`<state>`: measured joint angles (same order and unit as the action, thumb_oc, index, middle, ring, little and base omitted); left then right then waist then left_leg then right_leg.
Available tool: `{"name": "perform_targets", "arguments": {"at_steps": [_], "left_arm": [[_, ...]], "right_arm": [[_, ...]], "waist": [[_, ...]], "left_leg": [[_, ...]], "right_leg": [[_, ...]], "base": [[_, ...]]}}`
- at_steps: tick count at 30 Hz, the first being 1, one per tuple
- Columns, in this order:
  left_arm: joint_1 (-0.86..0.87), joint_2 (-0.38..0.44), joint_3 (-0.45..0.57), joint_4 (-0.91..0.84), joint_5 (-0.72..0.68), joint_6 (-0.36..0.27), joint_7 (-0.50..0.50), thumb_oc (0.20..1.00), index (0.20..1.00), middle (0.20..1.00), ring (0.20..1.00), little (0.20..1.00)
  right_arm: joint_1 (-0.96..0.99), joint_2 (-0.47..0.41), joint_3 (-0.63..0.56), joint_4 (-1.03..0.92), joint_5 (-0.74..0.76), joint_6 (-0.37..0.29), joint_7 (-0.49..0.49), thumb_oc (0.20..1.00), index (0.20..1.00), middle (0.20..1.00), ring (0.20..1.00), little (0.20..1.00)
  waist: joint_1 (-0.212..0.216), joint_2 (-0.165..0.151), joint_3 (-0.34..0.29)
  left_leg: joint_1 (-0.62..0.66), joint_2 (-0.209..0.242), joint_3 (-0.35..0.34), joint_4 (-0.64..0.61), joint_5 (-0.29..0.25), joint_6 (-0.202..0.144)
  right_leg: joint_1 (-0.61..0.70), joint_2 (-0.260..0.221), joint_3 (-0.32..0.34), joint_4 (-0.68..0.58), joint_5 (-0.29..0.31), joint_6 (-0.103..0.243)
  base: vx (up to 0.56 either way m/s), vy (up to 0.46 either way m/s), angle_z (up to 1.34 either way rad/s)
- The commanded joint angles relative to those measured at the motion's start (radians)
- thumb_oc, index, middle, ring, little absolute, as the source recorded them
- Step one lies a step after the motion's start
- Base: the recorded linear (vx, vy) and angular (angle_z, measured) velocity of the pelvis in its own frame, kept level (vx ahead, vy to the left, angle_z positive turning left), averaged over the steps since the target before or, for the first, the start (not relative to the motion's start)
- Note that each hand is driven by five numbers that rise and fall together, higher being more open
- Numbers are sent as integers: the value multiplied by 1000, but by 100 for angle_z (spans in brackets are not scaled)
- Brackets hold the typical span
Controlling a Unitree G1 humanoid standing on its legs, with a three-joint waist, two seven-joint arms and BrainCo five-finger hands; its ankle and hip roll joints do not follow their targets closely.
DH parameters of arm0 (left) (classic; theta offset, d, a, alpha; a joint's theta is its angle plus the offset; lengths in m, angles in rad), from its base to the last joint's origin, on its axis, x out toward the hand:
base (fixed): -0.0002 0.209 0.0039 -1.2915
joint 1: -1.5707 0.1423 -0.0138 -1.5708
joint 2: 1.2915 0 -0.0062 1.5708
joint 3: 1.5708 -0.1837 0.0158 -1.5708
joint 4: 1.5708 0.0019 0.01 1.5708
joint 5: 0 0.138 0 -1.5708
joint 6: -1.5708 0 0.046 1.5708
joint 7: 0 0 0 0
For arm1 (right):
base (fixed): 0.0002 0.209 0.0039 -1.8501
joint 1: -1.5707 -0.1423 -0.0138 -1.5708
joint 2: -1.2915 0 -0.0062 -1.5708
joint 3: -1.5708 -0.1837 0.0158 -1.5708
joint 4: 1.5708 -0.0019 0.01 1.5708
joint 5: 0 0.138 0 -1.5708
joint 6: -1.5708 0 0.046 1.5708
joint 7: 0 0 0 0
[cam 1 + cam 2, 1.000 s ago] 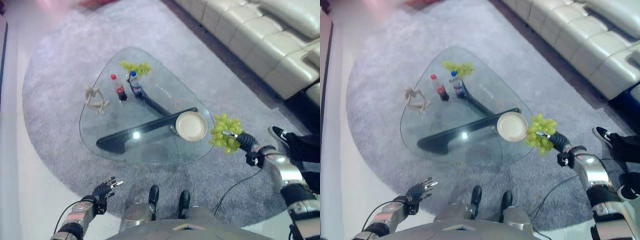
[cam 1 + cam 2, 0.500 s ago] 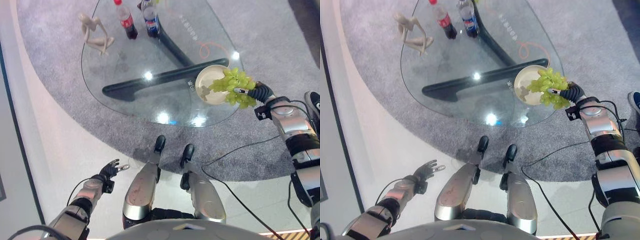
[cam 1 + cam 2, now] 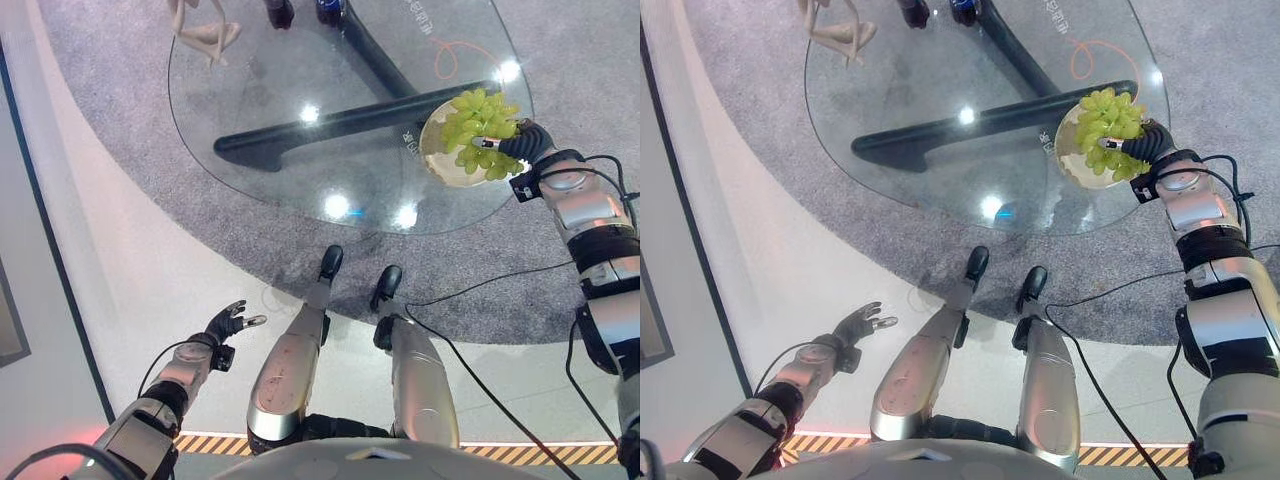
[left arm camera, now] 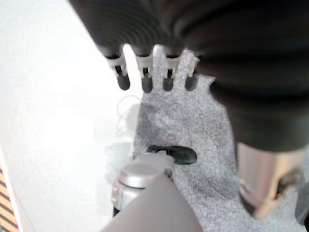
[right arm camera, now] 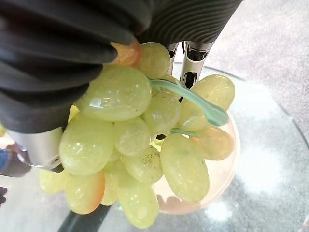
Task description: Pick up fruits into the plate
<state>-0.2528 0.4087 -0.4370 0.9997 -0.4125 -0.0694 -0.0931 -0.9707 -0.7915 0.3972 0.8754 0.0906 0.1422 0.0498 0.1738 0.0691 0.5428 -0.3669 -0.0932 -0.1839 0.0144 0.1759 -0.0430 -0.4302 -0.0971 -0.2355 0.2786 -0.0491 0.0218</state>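
Observation:
A bunch of green grapes hangs over the cream plate at the right edge of the glass table. My right hand is shut on the bunch from its right side. In the right wrist view the grapes sit under the palm, with the plate just beneath them; I cannot tell whether they touch. My left hand hangs low at the left over the pale floor, fingers straight, holding nothing.
The glass table rests on a dark curved base on a grey rug. A pale figurine and two bottles stand at its far side. Striped tape marks the near floor.
The camera has tilted down toward the near floor. My right hand has carried the grapes from beside the table's right edge to over the plate. The left hand stays low.

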Motion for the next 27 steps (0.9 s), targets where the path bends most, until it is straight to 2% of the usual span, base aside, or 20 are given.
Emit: {"name": "perform_targets", "arguments": {"at_steps": [1, 5, 6, 7, 13, 19, 27], "left_arm": [[40, 3, -24, -33, -22, -10, 6, 1000, 1000, 1000, 1000, 1000], [43, 6, -34, -48, -23, -14, 5, 1000, 1000, 1000, 1000, 1000], [45, 5, -39, -48, -23, -20, 6, 1000, 1000, 1000, 1000, 1000], [47, 5, -41, -53, -25, -17, 7, 1000, 1000, 1000, 1000, 1000], [52, 1, -46, -64, -29, -28, 10, 1000, 1000, 1000, 1000, 1000], [51, 5, -50, -70, -28, -32, 8, 1000, 1000, 1000, 1000, 1000], [37, 2, -52, -69, -22, -30, 12, 1000, 1000, 1000, 1000, 1000]], "right_arm": [[-85, -44, 79, 18, -72, 24, -70, 200, 200, 200, 200, 200], [-141, -40, 117, 83, -156, 79, -103, 200, 200, 200, 200, 200], [-154, -37, 129, 98, -169, 89, -115, 426, 426, 426, 426, 426], [-161, -36, 138, 100, -183, 105, -121, 1000, 1000, 1000, 1000, 1000], [-185, -24, 169, 114, -236, 190, -206, 1000, 1000, 1000, 1000, 1000], [-195, -28, 177, 151, -258, 221, -237, 1000, 1000, 1000, 1000, 1000], [-179, -20, 171, 176, -260, 198, -272, 1000, 1000, 1000, 1000, 1000]], "waist": [[2, 10, -23], [16, 18, -23], [19, 19, -23], [21, 19, -23], [26, 24, -23], [29, 27, -23], [26, 24, -23]], "left_leg": [[-61, -24, 55, 232, -235, 44], [-88, -32, 55, 248, -235, 47], [-96, -34, 55, 253, -236, 48], [-99, -35, 56, 254, -236, 49], [-118, -40, 63, 263, -239, 55], [-127, -44, 68, 267, -238, 58], [-105, -43, 73, 256, -242, 61]], "right_leg": [[-27, -7, 12, -7, 0, 33], [-59, -13, 7, 13, 0, 37], [-66, -14, 6, 17, 0, 37], [-70, -14, 6, 19, 0, 37], [-96, -12, 12, 35, -2, 39], [-106, -13, 12, 40, 0, 43], [-88, -7, 19, 32, -1, 44]], "base": [[-5, 15, 5], [-12, 7, 5], [0, 0, 0], [0, 0, 0], [0, 0, 0], [0, 0, 0], [-12, 0, 0]]}}
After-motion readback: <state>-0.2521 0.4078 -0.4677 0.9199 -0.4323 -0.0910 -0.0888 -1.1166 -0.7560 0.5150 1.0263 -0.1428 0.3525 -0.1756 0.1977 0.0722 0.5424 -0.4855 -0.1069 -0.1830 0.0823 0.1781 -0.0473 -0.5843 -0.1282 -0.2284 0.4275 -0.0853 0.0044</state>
